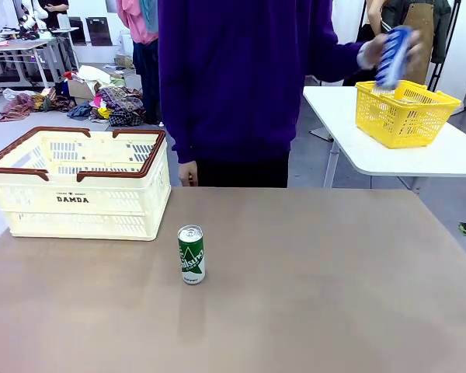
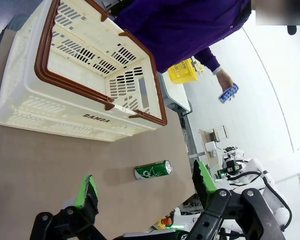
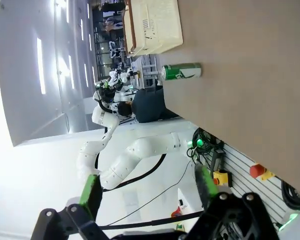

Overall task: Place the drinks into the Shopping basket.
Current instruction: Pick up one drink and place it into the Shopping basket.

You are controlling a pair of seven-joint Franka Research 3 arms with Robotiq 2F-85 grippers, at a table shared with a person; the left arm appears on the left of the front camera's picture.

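Brown tabletop [image 1: 334, 295] bears green can [image 1: 191, 254]; clothes heap [image 1: 116, 105] behind

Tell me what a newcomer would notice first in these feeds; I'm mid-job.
A lone green can stands upright near the middle of the brown table, apart from everything. The big cream Shopping basket sits at the table's far left, with no drink visible inside. Beyond it on the right, a person's hand holds a blue can just above a yellow basket on a white side table.
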